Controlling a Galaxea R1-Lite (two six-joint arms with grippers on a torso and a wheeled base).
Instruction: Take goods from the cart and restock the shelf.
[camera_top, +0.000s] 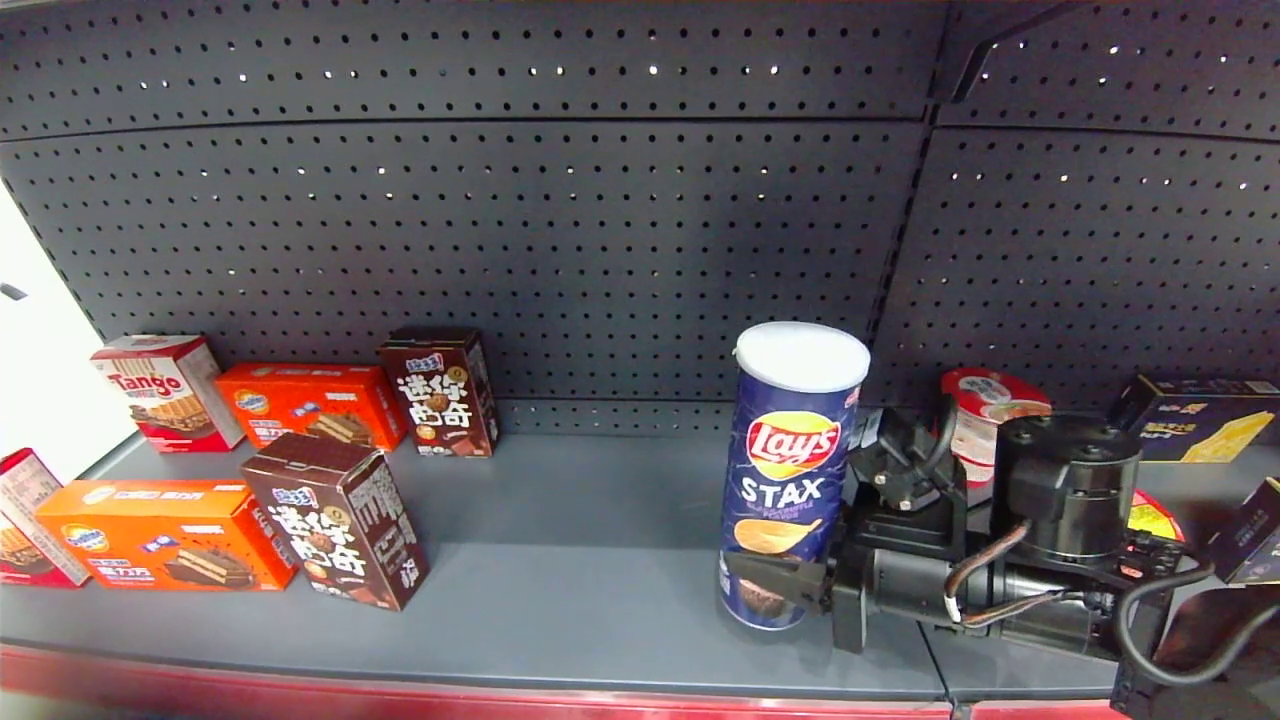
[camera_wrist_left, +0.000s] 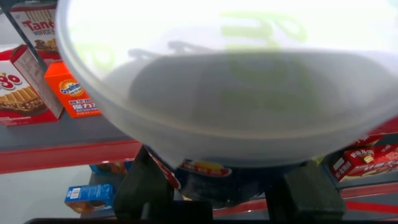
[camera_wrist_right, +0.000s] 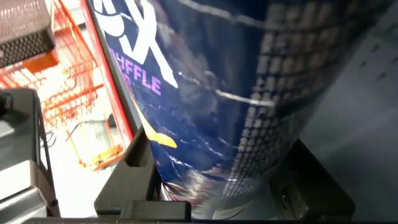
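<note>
Head view: right end effector (camera_top: 772, 572) grips chip can (camera_top: 796, 440).

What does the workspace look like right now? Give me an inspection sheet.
Surface: grey shelf with a red front edge.
Job's things: blue chips can upright near the front; second can with a pale lid.
Clutter: snack boxes on the left; cup and dark boxes on the right.
Grippers: right gripper shut on the blue chips can's lower part; left gripper shut on the second can.
Cables: black cable looping off the right arm.
Surroundings: perforated back panel; orange cart.
</note>
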